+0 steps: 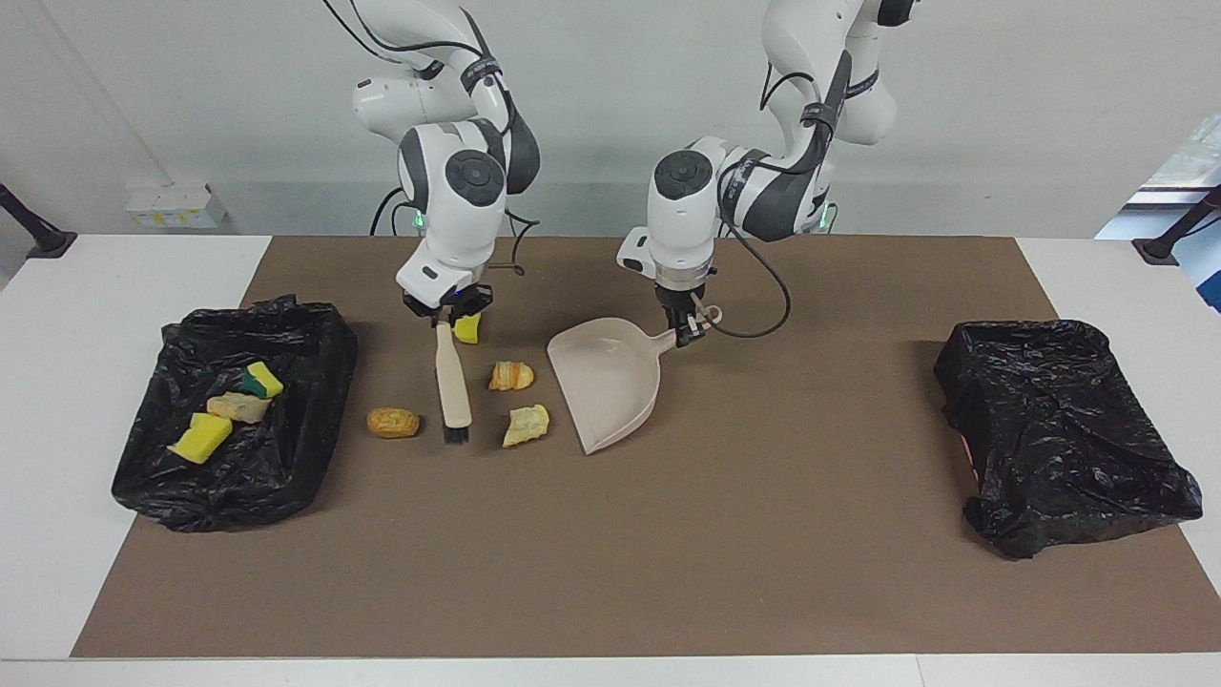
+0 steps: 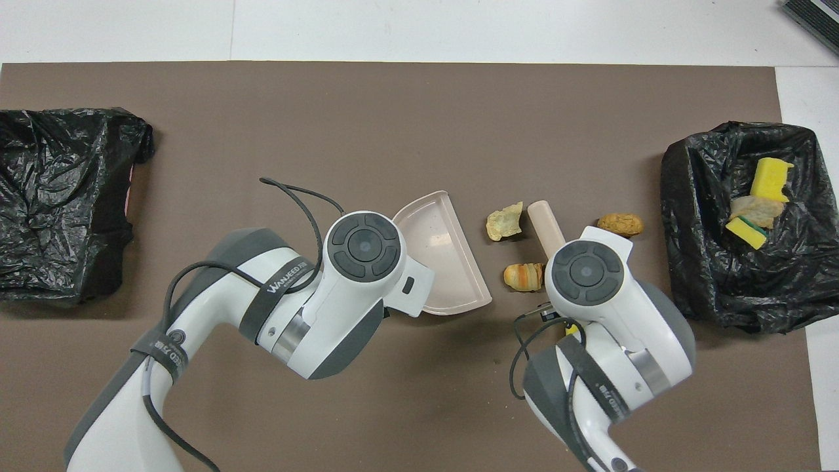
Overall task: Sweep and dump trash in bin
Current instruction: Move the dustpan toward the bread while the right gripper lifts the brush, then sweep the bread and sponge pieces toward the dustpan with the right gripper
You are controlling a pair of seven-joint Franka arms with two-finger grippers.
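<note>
My right gripper [image 1: 446, 310] is shut on the top of the beige brush [image 1: 451, 379], whose dark bristles [image 1: 456, 434] hang above the mat between a bun [image 1: 393, 422] and a torn bread piece [image 1: 527, 425]. A croissant [image 1: 511, 375] lies beside the brush handle [image 2: 544, 223], and a yellow sponge chunk [image 1: 466, 327] sits under the right wrist. My left gripper [image 1: 685, 331] is shut on the handle of the beige dustpan [image 1: 610, 382], whose mouth faces the bread piece [image 2: 505, 221] and croissant [image 2: 523, 275]. The bun [image 2: 619, 224] lies between the brush and the bin.
A black-lined bin [image 1: 315, 334] at the right arm's end holds two yellow sponges [image 1: 200, 437] and a bread slice [image 1: 237, 407]. A second black-lined bin [image 1: 1059, 429] stands at the left arm's end. Both wrists hide their grippers from overhead.
</note>
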